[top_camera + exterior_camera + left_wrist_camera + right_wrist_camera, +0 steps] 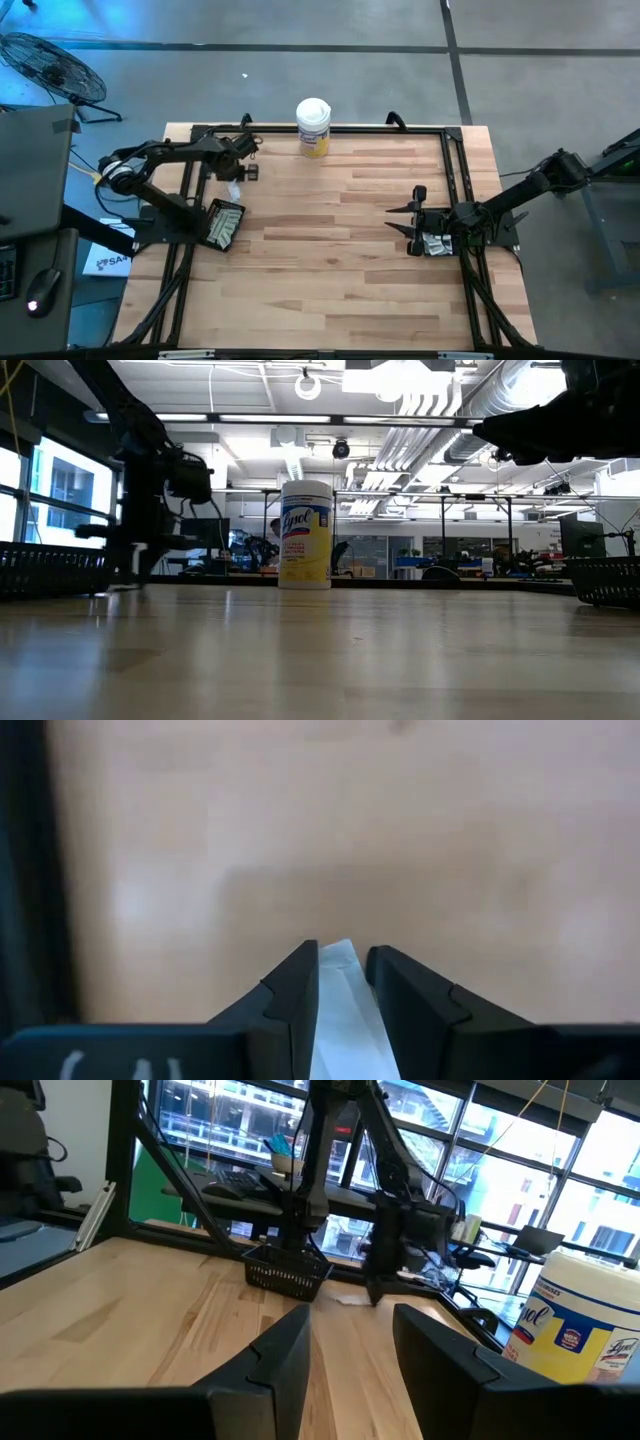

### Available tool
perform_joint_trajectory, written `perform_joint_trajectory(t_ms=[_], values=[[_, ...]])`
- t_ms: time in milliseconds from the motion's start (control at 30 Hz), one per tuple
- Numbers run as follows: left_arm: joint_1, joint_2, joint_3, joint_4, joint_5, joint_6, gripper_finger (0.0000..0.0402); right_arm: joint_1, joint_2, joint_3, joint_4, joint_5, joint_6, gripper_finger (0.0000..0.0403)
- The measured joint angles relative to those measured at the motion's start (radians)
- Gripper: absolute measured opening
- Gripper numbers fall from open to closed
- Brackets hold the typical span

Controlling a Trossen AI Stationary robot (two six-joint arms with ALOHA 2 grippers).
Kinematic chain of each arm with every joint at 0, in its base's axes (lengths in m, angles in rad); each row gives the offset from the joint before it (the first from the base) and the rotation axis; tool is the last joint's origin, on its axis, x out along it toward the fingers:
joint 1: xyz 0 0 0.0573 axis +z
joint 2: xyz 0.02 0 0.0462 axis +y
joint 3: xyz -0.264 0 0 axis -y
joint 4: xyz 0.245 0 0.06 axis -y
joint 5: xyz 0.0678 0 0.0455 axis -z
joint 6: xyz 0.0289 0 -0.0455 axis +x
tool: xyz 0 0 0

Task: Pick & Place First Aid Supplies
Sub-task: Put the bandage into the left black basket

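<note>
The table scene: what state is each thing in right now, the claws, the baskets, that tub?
Left gripper: fingers shut on a white packet, above the table.
Right gripper: fingers open, empty, above the table.
Left basket: holds packets.
Right basket: holds packets.
Canister: upright, lid on.

Left gripper (342, 982) pinching a white packet (343, 1010), arm reaching inward. Right gripper (350, 1342) hovering with fingers parted, arm extending leftward.
</note>
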Motion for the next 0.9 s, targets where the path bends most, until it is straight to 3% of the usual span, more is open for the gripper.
perform_joint_trajectory(t_ms=[267,533,767,900], values=[[0.001,0.007,0.073,0.064,-0.046,0.046,0.0101,0.000,0.000,0.000,-0.001,-0.004,0.000,0.0138],[0.001,0.005,0.191,-0.021,-0.047,0.142,0.0101,0.000,0.000,0.000,-0.007,-0.004,0.000,0.0138],[0.001,0.004,0.169,-0.131,-0.038,0.074,0.0101,0.000,0.000,0.000,-0.014,-0.004,0.000,0.0138],[-0.007,0.004,0.149,-0.139,0.043,0.166,0.0101,0.000,0.000,0.000,-0.015,-0.004,0.000,0.0138]])
